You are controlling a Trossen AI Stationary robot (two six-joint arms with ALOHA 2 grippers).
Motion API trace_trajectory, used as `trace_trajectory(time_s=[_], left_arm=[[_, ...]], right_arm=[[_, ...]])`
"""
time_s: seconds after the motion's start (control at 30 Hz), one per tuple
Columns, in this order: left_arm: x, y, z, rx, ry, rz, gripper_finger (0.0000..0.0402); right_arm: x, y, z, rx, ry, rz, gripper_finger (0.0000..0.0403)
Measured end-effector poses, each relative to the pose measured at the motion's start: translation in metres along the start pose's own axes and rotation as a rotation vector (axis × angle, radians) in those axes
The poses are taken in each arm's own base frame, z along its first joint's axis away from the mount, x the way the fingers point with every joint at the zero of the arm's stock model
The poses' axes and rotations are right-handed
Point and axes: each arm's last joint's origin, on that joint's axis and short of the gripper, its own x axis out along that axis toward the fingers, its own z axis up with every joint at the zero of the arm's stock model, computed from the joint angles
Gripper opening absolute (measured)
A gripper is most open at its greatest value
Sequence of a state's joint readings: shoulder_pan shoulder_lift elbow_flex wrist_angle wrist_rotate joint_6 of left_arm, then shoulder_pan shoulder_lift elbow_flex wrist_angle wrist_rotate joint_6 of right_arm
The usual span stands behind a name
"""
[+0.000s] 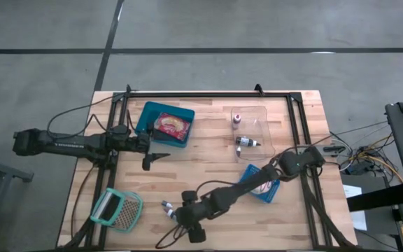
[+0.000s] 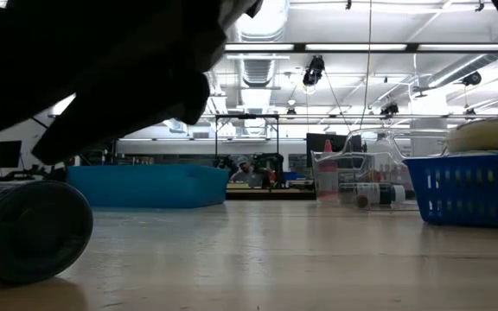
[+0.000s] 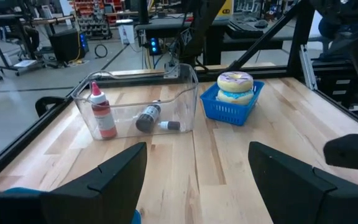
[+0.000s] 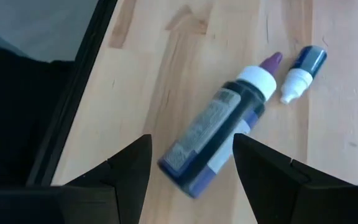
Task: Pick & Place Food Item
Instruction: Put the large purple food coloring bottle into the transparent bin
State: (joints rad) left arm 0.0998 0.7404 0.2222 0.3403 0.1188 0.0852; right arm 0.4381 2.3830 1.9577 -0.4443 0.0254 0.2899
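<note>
1. Hidden or unclear. In the low view a dark arm fills the upper left and we cannot make out its parts. A dark bottle end (image 2: 28, 229) lies at the left edge, cut off. In the high view the right gripper (image 1: 180, 218) covers its own fingertips; the small bottle beside it is barely legible there.

2. Right gripper. Near the table's front edge, fingers apart, holding nothing. In its wrist view a dark bottle (image 4: 219, 134) lies on its side between the two fingers, on the wood. A small white-capped bottle (image 4: 303, 71) lies just beside the dark one's tip.

3. Left gripper (image 1: 154, 158). Fingers apart and empty, hovering just beside the teal tray (image 1: 145, 117).

4. Food. A frosted doughnut (image 3: 235, 87) sits in the blue basket (image 3: 229, 113), well apart from both grippers; the right arm crosses over the basket in the high view. A red packaged item (image 1: 171, 125) lies in the teal tray.

5. Other. Clear bin (image 3: 185, 93) holding a red bottle (image 3: 101, 112) upright and another bottle lying down. Grater (image 1: 117, 210) at the front left.
</note>
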Motion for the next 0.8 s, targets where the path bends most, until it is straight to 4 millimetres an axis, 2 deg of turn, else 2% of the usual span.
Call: trace_trajectory(time_s=[0.8], left_arm=[[0.0000,0.0001,0.0003,0.011,-0.003,0.001,0.0284]], right_arm=[[0.0087,-0.0055,-0.0042,0.109,0.030,-0.017,0.0222]])
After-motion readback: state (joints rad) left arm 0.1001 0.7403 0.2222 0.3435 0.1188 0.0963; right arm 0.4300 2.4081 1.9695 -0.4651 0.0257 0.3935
